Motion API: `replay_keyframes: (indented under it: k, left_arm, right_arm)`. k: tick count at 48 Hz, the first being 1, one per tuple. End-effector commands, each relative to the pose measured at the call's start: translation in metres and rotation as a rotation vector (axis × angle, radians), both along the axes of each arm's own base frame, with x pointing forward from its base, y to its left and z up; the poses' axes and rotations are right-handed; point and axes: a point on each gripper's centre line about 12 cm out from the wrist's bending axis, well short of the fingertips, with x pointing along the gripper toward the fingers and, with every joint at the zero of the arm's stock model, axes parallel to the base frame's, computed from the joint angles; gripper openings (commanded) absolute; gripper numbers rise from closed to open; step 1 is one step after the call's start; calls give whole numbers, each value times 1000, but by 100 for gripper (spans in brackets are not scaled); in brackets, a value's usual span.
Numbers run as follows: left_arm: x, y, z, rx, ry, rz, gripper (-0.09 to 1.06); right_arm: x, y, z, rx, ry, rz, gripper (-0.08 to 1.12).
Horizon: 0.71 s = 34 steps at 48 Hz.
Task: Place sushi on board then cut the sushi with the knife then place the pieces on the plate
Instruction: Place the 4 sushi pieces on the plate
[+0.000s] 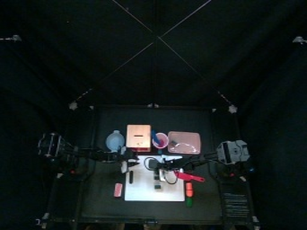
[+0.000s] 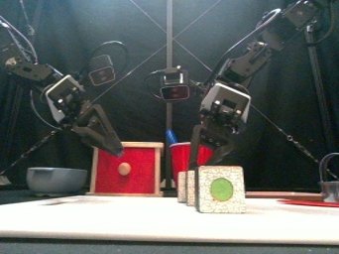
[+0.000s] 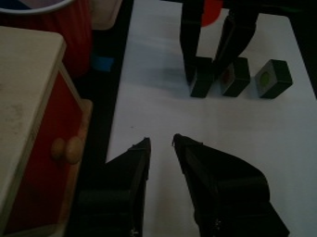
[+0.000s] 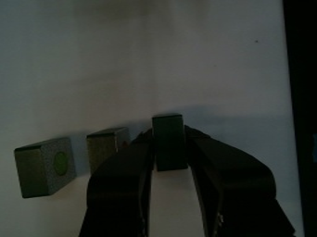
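Three dark green sushi pieces [image 3: 272, 78] stand in a row on the white cutting board [image 2: 133, 220]. In the front view the nearest piece [image 2: 221, 189] shows a pale face with a round green centre. My right gripper [image 4: 170, 153] comes down from above and is shut on the end piece [image 4: 170, 137] of the row; the other two pieces [image 4: 107, 148] stand free beside it. My left gripper [image 3: 161, 142] hovers over the board's bare part a short way from the row, its jaws slightly open and empty. A blue knife handle [image 2: 169, 136] sticks out of the red cup [image 2: 181, 159].
The wooden box [image 2: 127, 169] with its red drawer front stands behind the board on the left, and the blue-grey bowl [image 2: 56, 180] sits further left. The pink tray [image 1: 184, 141] lies at the back right. A metal cutter [image 2: 328, 179] is at the right edge.
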Motion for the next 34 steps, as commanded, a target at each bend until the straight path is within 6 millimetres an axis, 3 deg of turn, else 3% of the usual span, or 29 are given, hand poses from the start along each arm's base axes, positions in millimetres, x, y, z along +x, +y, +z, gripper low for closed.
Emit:
replay_keyframes:
  k: [1, 9, 17, 26, 34]
  left_arm:
    - [3, 1, 5, 0, -18, 3, 69]
    - [3, 1, 5, 3, -18, 3, 69]
    - [3, 1, 5, 4, -18, 2, 69]
    - [2, 1, 4, 2, -17, 3, 69]
    - [4, 3, 1, 2, -7, 8, 69]
  right_arm:
    - [-3, -5, 33, 14, -75, -22, 60]
    - [-30, -34, 55, 25, -83, -108, 60]
    - [-71, -74, 67, 45, -63, -249, 60]
    - [-115, -108, 60, 36, 6, -374, 60]
    - [-142, -132, 47, 38, 47, -477, 60]
